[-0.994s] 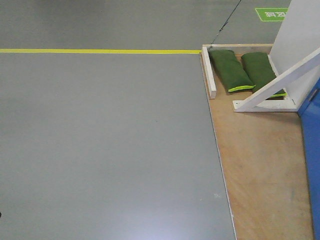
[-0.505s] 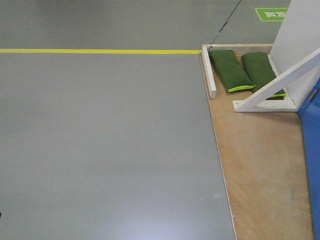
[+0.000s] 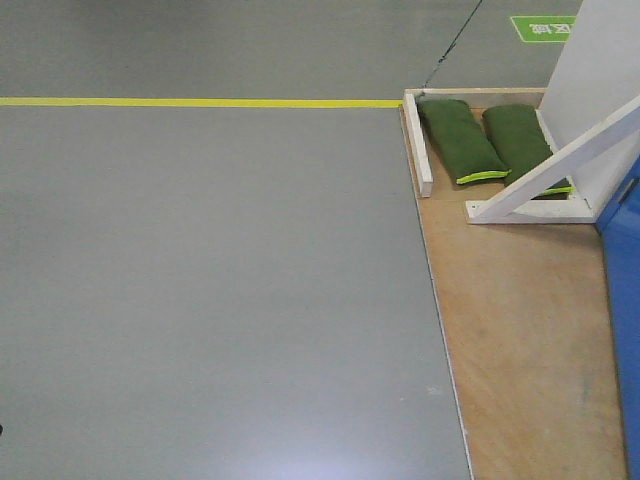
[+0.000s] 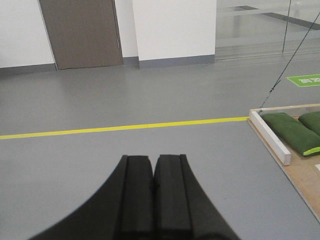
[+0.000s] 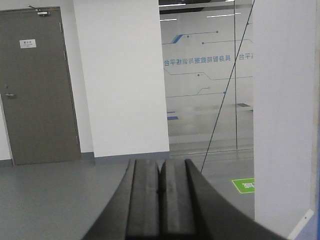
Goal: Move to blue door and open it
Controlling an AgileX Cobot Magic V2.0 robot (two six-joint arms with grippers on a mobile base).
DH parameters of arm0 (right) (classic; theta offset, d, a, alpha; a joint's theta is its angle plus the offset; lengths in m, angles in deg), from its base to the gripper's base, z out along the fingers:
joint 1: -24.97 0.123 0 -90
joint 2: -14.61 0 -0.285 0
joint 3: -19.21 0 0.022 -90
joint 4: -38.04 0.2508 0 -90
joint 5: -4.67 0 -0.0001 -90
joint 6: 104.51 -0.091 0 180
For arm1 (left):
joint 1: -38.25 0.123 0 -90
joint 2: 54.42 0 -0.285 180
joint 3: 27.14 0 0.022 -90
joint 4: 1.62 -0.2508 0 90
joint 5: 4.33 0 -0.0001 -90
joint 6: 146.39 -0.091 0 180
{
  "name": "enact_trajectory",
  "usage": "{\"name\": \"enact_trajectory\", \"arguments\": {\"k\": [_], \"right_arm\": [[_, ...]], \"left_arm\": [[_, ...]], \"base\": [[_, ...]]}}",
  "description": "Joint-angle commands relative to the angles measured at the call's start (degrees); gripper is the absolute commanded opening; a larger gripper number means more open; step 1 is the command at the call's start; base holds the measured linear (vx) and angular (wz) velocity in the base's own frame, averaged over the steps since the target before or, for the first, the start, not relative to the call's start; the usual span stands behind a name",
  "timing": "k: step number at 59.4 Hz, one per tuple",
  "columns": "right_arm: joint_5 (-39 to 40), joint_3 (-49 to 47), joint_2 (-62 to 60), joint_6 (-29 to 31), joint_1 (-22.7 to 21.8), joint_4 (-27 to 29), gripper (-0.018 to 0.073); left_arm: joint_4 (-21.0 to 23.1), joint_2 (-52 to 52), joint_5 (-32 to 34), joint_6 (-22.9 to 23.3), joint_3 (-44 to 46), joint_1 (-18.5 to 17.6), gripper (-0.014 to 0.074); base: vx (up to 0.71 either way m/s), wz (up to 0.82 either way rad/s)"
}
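The blue door (image 3: 625,300) shows only as a glossy blue strip at the right edge of the front view; its handle and lock are out of view. A sliver of blue (image 5: 316,225) also shows at the right edge of the right wrist view. My left gripper (image 4: 153,161) is shut and empty, held above the grey floor. My right gripper (image 5: 160,165) is shut and empty, pointing toward the far wall, left of the white frame post (image 5: 285,110).
A wooden base board (image 3: 520,330) lies on the right with a white frame and diagonal brace (image 3: 560,165). Two green sandbags (image 3: 462,140) lie on it. A yellow floor line (image 3: 200,102) crosses the grey floor. A grey room door (image 5: 40,85) stands far off.
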Motion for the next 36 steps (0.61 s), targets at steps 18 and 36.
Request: {"name": "enact_trajectory", "arguments": {"k": [18,36], "right_arm": [[7.44,-21.71,11.20,0.43,-0.39,-0.47,-0.0008],[7.47,-28.04,13.54,0.43,-0.46,-0.23,-0.0008]], "left_arm": [[0.00,-0.73,4.80,0.18,-0.34,-0.39,0.0070],[0.00,-0.73,4.80,0.18,-0.34,-0.39,0.0070]], "base": [[0.00,0.00],[0.00,0.00]]}}
